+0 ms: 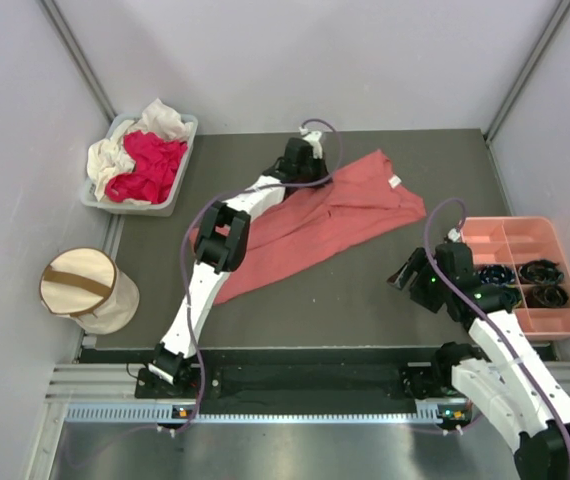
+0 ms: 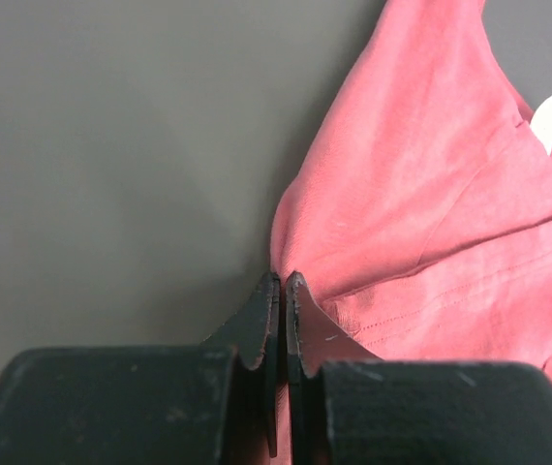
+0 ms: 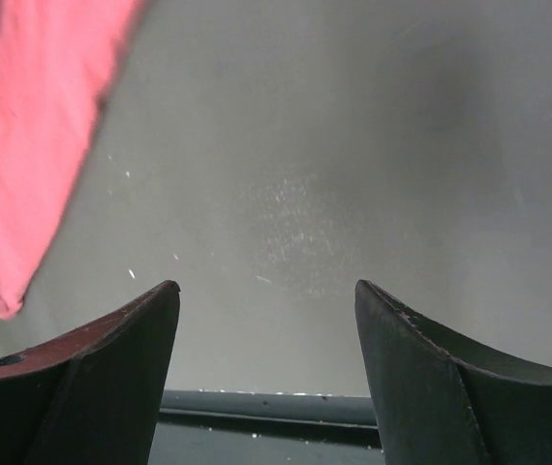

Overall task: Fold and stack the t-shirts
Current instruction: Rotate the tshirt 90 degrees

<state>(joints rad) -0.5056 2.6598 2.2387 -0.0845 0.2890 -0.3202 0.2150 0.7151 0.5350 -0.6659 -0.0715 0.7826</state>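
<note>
Black fingers of the left gripper point(image 2: 283, 281) fill the near edge of the left wrist view, clamped tight on the edge of the salmon-pink t-shirt point(image 2: 431, 194). This shirt lies spread and creased mid-table; from above, the left arm hides part of it. One white neck label point(image 2: 550, 121) shows. Right gripper point(image 3: 266, 288): jaws wide apart, nothing between them, over bare table point(image 3: 353, 145). Two further garments, the magenta-red t-shirt point(image 1: 150, 165) and the cream-white t-shirt point(image 1: 110, 158), lie crumpled in one grey tub point(image 1: 180, 185), outlines indistinct. One pink tray point(image 1: 525, 228) holds dark items, unidentifiable.
</note>
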